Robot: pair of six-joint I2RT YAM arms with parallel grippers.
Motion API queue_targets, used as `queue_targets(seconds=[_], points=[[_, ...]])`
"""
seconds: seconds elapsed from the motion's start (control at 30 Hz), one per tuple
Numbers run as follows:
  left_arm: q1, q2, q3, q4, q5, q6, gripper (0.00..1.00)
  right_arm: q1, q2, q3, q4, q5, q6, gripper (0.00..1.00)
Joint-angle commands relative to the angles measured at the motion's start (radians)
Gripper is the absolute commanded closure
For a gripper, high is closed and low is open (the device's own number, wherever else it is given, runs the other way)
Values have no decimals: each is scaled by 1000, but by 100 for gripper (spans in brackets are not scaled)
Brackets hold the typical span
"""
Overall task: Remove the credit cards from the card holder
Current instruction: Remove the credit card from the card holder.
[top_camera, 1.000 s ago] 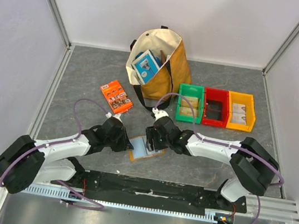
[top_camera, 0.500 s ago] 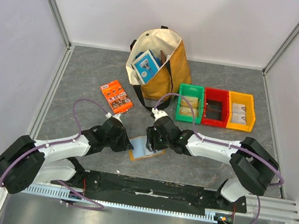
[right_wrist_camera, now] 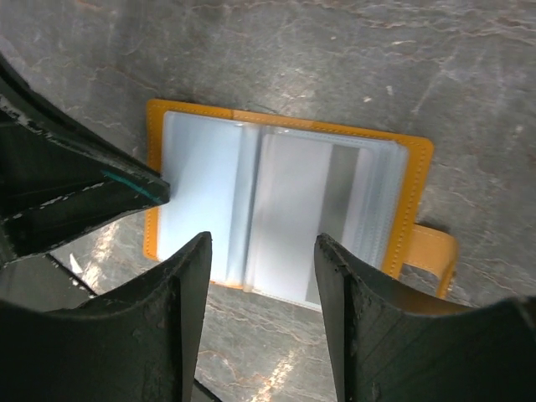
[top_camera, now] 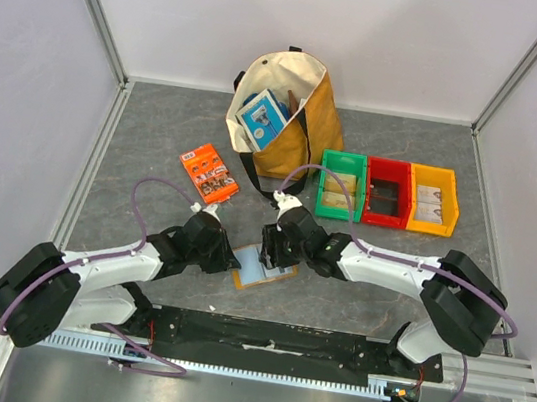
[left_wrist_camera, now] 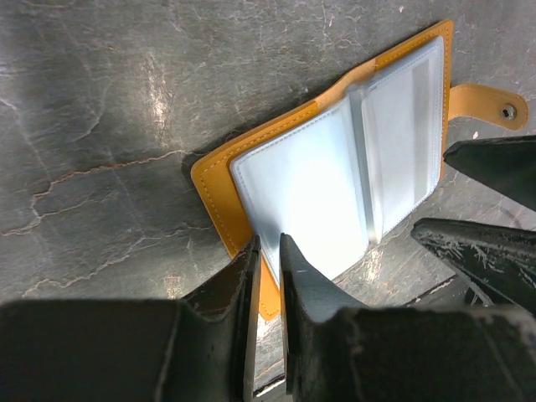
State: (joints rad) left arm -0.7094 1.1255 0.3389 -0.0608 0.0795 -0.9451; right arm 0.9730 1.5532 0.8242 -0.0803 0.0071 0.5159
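Note:
The card holder [top_camera: 266, 271] lies open on the table, orange-tan outside, pale blue-grey pockets up. It shows in the left wrist view [left_wrist_camera: 335, 167] and the right wrist view [right_wrist_camera: 276, 209], closing tab [right_wrist_camera: 431, 251] to the right. My left gripper [top_camera: 230, 257] [left_wrist_camera: 270, 247] is shut on the holder's left edge near a corner. My right gripper [top_camera: 269, 252] [right_wrist_camera: 264, 243] is open, jaws wide, just above the holder's near edge. A pale grey strip [right_wrist_camera: 339, 188] shows inside a right-hand pocket, perhaps a card. No credit card lies outside the holder.
A tan tote bag [top_camera: 303, 136] with a blue-and-white box [top_camera: 262, 119] stands at the back. An orange printed packet [top_camera: 209, 174] lies to the left. Green [top_camera: 338, 212], red [top_camera: 384, 220] and yellow [top_camera: 429, 228] bins stand to the right.
The right arm has shifted slightly over the holder. The left gripper and the holder have not visibly moved.

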Motion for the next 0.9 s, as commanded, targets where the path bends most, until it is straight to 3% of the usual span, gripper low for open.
queue_targets(seconds=[0.0, 0.3, 0.87], points=[[-10, 2, -14, 6, -21, -21, 79, -2, -24, 3, -42, 102, 12, 39], [-9, 2, -12, 6, -21, -21, 79, -2, 24, 3, -45, 119, 16, 35], [-12, 5, -12, 6, -18, -23, 79, -3, 67, 0, -7, -30, 36, 37]])
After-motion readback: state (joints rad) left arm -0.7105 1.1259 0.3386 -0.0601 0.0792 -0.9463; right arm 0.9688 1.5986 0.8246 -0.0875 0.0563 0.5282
